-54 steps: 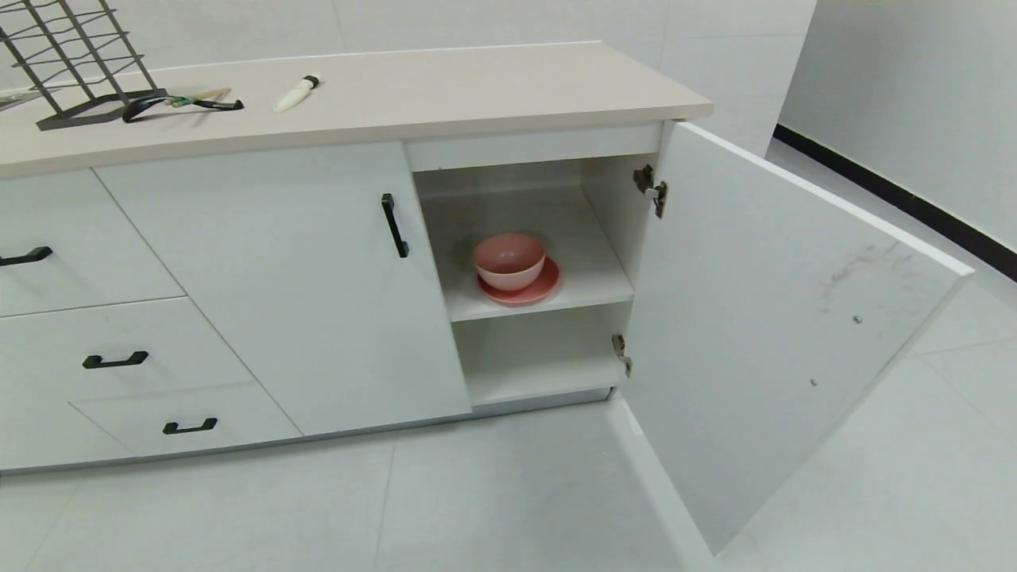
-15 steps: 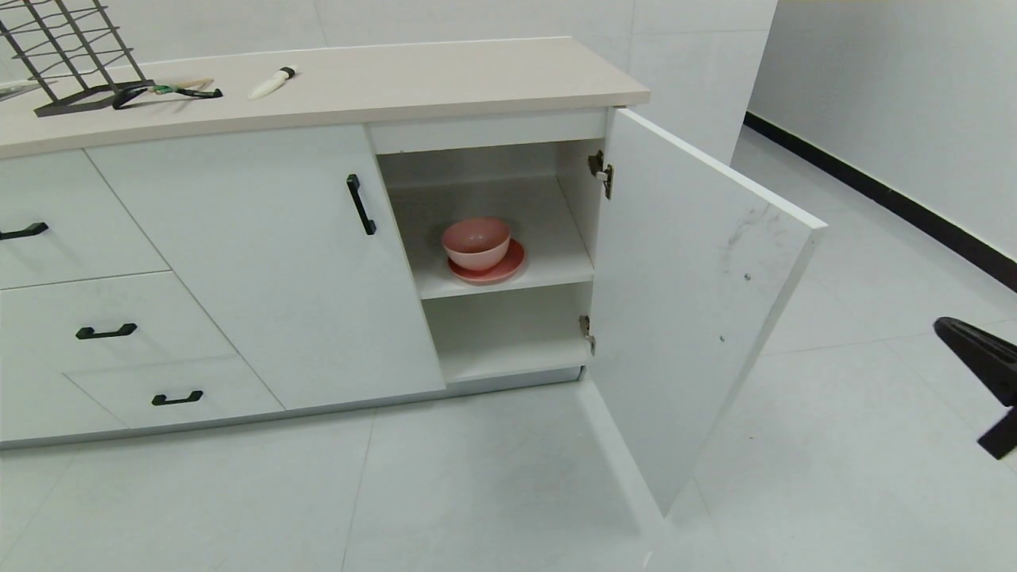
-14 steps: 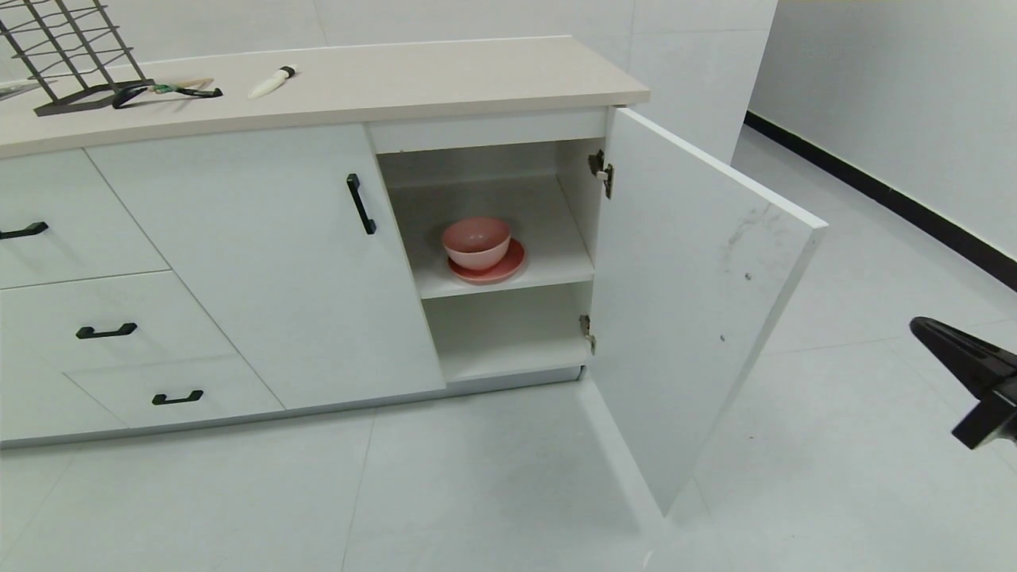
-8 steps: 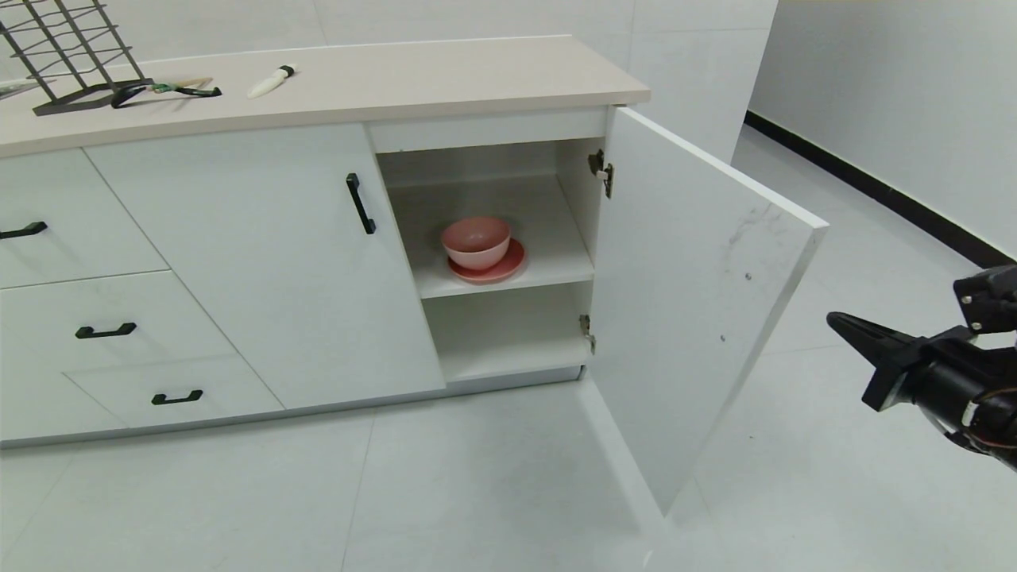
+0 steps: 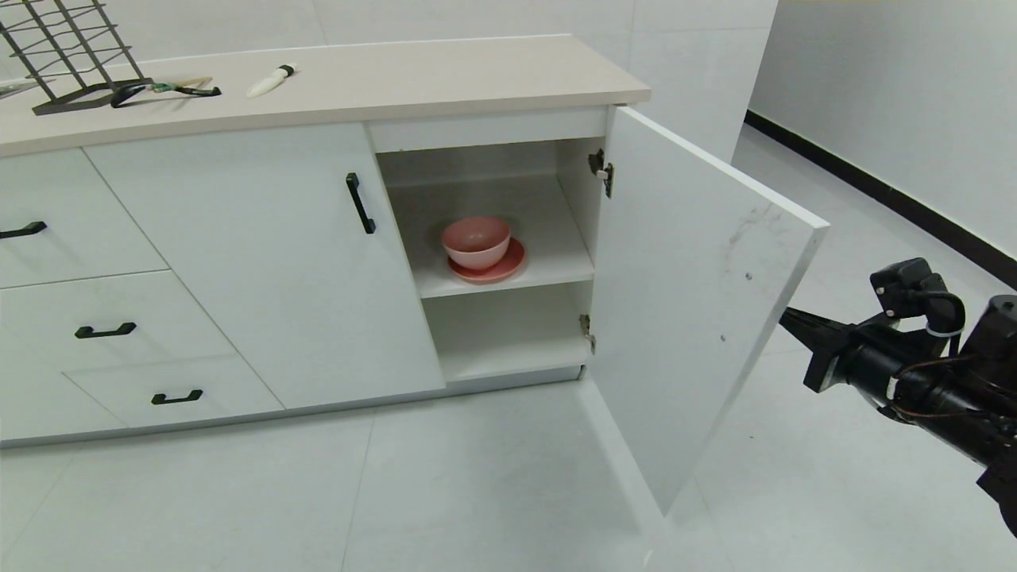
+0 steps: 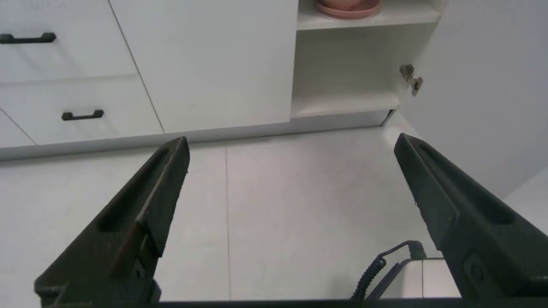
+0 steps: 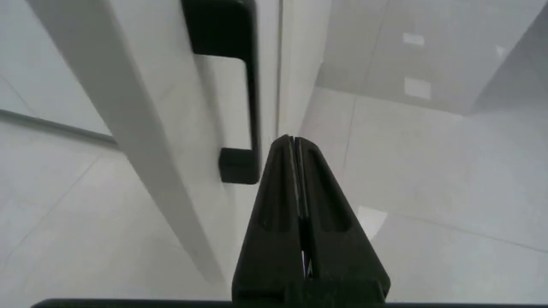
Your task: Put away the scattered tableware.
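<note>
While the pink bowl (image 5: 476, 241) sat on its plate (image 5: 510, 268) mid-frame in the cupboard (image 5: 485, 129), the right gripper (image 5: 790, 320), pinched closed, pointed at the door (image 5: 699, 302), a stiff panel likely to swing lightly if pushed near its handle (image 7: 229, 85); the left gripper (image 6: 289, 147) gaped wide.

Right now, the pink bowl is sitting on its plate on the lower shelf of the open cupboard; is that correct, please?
Not quite: the pink bowl sits on its plate on the upper shelf, not the lower one, as the head view shows. The cupboard is indeed open.
</note>
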Available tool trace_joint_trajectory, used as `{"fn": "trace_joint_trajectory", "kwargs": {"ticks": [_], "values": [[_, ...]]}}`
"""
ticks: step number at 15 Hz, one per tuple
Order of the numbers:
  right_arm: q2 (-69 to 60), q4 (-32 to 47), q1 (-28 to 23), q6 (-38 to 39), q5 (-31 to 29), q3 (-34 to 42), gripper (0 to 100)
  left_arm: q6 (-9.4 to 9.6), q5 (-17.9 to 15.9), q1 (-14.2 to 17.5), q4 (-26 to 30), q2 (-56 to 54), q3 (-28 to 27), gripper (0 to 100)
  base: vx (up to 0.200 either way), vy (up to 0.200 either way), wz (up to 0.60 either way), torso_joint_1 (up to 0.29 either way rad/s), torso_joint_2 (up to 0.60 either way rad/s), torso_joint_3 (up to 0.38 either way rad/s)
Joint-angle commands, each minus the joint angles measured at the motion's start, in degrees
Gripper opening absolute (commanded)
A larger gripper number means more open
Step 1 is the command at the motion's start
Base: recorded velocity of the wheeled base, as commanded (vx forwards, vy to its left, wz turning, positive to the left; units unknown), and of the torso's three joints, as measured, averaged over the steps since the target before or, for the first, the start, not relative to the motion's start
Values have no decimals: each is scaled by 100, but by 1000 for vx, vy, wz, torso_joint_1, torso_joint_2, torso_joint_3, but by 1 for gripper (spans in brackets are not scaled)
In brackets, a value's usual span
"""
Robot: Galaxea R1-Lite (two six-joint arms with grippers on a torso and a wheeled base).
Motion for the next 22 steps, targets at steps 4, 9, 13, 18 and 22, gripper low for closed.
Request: {"fn": "trace_joint_trajectory", "kwargs": {"ticks": [4, 9, 13, 18, 22], "values": [[-60, -10, 219, -2, 11, 12, 0, -21, 4, 0, -2, 0, 0, 100, 0, 0, 0, 0, 0, 0], [-33, -37, 307, -2, 11, 3, 0, -21, 4, 0, -2, 0, 0, 100, 0, 0, 0, 0, 0, 0], [37, -45, 799, -2, 11, -23, 0, -21, 4, 0, -2, 0, 0, 100, 0, 0, 0, 0, 0, 0], [397, -45, 1502, -133, 11, -182, 0, -21, 4, 0, -2, 9, 0, 100, 0, 0, 0, 0, 0, 0], [731, -37, 1748, -116, 11, -639, 0, -21, 13, 0, -2, 0, 0, 100, 0, 0, 0, 0, 0, 0]]}}
